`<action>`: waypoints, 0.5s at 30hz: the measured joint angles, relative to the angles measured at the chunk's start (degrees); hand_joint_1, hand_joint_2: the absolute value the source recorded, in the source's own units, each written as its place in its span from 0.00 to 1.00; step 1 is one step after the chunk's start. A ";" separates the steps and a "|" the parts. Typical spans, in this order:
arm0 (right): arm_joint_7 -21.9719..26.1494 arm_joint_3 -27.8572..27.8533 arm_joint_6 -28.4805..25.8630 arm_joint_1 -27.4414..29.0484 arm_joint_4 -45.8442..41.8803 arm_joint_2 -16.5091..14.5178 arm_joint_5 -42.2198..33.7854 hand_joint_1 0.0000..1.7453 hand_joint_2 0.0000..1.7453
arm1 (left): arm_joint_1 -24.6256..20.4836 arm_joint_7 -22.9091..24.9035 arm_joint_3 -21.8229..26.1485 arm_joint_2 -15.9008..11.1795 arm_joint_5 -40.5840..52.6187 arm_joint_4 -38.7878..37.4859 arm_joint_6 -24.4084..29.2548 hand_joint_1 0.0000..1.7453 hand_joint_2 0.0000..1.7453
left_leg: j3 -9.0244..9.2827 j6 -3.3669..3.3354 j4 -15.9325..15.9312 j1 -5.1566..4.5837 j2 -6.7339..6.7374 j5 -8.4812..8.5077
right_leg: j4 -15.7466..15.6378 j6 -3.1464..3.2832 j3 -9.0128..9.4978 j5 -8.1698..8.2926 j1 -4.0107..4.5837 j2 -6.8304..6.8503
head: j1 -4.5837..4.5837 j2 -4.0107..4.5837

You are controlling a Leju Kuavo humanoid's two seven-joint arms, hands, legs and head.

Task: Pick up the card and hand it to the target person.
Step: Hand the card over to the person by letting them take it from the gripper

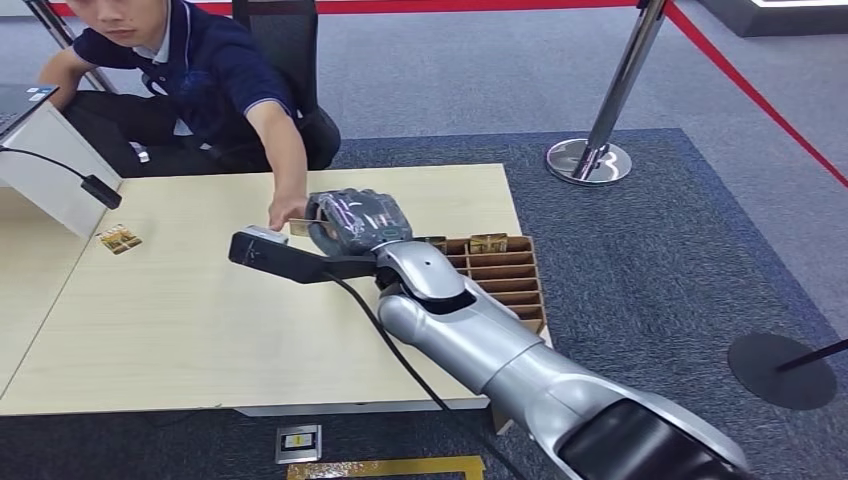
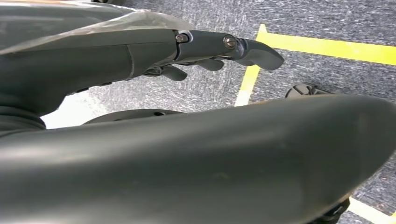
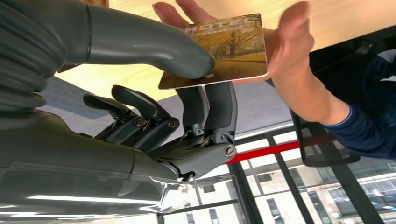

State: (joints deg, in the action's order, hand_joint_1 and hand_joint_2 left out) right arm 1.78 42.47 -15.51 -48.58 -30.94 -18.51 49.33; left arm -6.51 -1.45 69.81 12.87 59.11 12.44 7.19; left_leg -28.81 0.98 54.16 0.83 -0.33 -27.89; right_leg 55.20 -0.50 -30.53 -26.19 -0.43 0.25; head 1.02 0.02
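Silver right arm (image 1: pixel 520 350) came in from about 5 o'clock in the head view, nearest the camera, and reached up over the desk (image 1: pixel 200 320) toward its far edge. At the arm's end the right hand (image 1: pixel 358 218) sat above the middle of the desk's far side, knuckles up.

Right wrist view: the card (image 3: pixel 229 56), gold-toned with a tree picture and the word HOTEL, was pinched between the thick grey thumb (image 3: pixel 154 46) and the dark fingers (image 3: pixel 219 105). The other fingers were curled in and apart from the card.

A person's hand (image 3: pixel 285 46) touched the far end of the card, thumb on one side and fingers behind it. In the head view that hand (image 1: pixel 288 210) lay just at 9 o'clock of the right hand, and the person (image 1: pixel 190 70) in a dark blue shirt sat beyond the desk at about 11 o'clock.

A wooden slotted tray (image 1: pixel 505 275) stood at the desk's 3 o'clock edge with a small gold item (image 1: pixel 488 242) in it. Another gold card (image 1: pixel 119 239) lay on the desk at 9 o'clock, well apart from the hands.

Left hand (image 2: pixel 196 51) hung over grey carpet and a yellow floor line (image 2: pixel 327 46); its fingers were loosely extended, holding nothing.
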 joint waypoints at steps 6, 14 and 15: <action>-1.02 3.50 0.09 -0.26 0.90 0.00 -2.40 1.00 1.00 | 0.00 -0.10 -0.03 0.00 0.20 -0.02 -0.07 0.00 0.00 | 0.00 0.00 0.00 0.00 0.00 0.00 | 0.00 0.00 0.00 0.00 0.00 0.00 | -0.01 0.00; -1.80 7.48 -2.61 -0.44 1.82 0.00 -7.93 0.00 1.00 | 0.00 -0.68 -0.06 -0.04 0.25 -0.02 -0.12 0.00 0.00 | 0.00 0.00 0.00 0.00 0.00 0.00 | 0.00 0.00 0.00 0.00 0.00 0.00 | -0.01 0.00; -1.44 7.55 -3.62 -0.44 1.94 0.00 -8.75 0.00 1.00 | 0.01 -0.59 -0.05 -0.04 0.17 -0.02 -0.09 0.00 0.00 | 0.00 0.00 0.00 0.00 0.00 0.00 | 0.00 0.00 0.00 0.00 0.00 0.00 | -0.01 0.00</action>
State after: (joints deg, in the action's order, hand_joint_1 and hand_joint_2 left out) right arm 0.34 50.02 -19.13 -49.02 -28.99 -18.51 40.58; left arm -6.51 -2.04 69.76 12.83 59.28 12.41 7.10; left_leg -28.81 0.98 54.16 0.83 -0.33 -27.89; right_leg 55.19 -0.50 -30.54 -26.19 -0.43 0.25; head 1.02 0.02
